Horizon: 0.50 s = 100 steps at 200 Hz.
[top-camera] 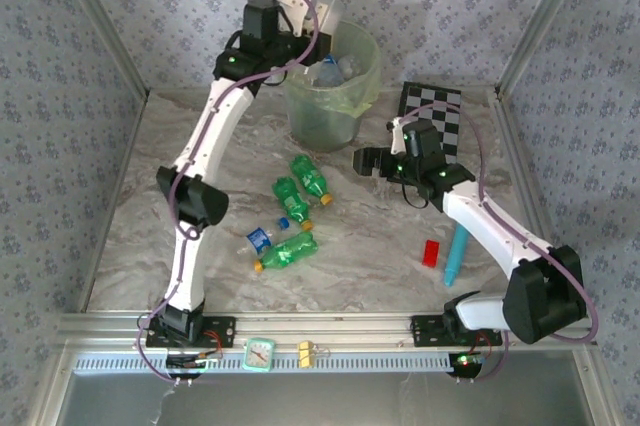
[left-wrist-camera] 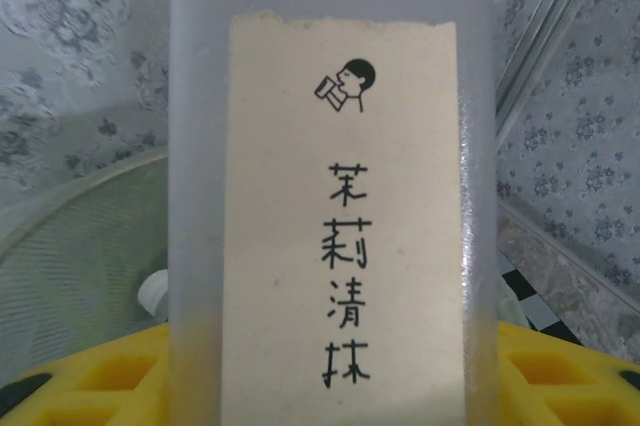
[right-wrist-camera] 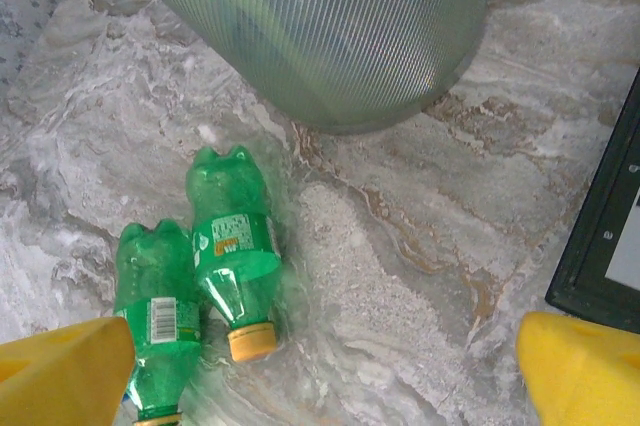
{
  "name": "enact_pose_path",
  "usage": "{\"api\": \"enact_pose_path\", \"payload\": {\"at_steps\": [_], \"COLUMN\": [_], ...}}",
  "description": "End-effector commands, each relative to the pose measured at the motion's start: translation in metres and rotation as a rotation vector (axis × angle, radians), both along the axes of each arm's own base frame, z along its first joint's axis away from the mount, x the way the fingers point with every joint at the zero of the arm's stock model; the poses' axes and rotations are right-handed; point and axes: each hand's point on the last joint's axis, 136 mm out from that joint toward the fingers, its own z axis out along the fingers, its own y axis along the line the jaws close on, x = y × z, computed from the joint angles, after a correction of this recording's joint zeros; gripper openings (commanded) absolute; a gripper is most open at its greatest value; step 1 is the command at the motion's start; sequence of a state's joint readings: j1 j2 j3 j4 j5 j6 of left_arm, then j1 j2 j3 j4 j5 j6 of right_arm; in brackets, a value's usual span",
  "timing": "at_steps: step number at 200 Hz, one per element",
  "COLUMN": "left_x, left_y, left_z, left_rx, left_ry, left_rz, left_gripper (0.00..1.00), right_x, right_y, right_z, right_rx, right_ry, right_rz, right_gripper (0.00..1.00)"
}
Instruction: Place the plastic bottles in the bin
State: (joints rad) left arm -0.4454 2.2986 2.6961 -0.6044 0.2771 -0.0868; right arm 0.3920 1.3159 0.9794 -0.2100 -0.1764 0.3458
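At the top view's upper centre, your left fingers (left-wrist-camera: 90,381) clamp the frosted, paper-labelled plastic bottle (top-camera: 330,6) upright over the round pale-green bin (top-camera: 325,121); right fingers (right-wrist-camera: 60,366) gape empty.

The table (top-camera: 370,246) is showing grey-brown marbling. The green bottles (right-wrist-camera: 235,246) are wearing yellow caps (right-wrist-camera: 250,343), the bin (right-wrist-camera: 330,36) is showing pale green ribbing, and the board (top-camera: 445,106) is displaying black-and-white chequers. The clear bottle (left-wrist-camera: 195,196) is carrying a cream label (left-wrist-camera: 340,246) with black characters.
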Motion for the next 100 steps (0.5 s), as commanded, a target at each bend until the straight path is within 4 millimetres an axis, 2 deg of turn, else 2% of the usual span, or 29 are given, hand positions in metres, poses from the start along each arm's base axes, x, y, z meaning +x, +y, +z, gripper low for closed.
{"api": "enact_pose_path", "payload": {"at_steps": [1, 20, 30, 51, 64, 100], "left_x": [-0.004, 0.002, 0.003, 0.004, 0.002, -0.01], "left_y": [-0.003, -0.006, -0.006, -0.006, -0.006, -0.002], "left_z": [-0.01, -0.023, -0.028, -0.029, -0.019, 0.007], "left_rx": [0.03, 0.034, 0.034, 0.023, 0.005, -0.027], "left_ry": [0.033, 0.05, 0.063, 0.077, 0.061, 0.036], "left_rz": [-0.025, -0.024, -0.02, -0.01, -0.007, -0.009], "left_gripper": [0.56, 0.58, 0.62, 0.86, 0.99, 1.0], "right_x": [-0.004, -0.005, -0.006, -0.006, -0.006, -0.006], "right_y": [0.0, 0.0, 0.001, 0.0, 0.0, 0.001], "right_z": [0.002, 0.001, 0.0, 0.001, 0.002, 0.003], "right_rx": [0.032, 0.033, 0.033, 0.033, 0.033, 0.042], "right_ry": [0.005, 0.009, 0.012, 0.012, 0.011, 0.01], "right_rz": [-0.002, -0.002, 0.001, -0.001, 0.0, -0.004], "right_gripper": [1.0, 1.0, 1.0, 1.0, 1.0, 1.0]}}
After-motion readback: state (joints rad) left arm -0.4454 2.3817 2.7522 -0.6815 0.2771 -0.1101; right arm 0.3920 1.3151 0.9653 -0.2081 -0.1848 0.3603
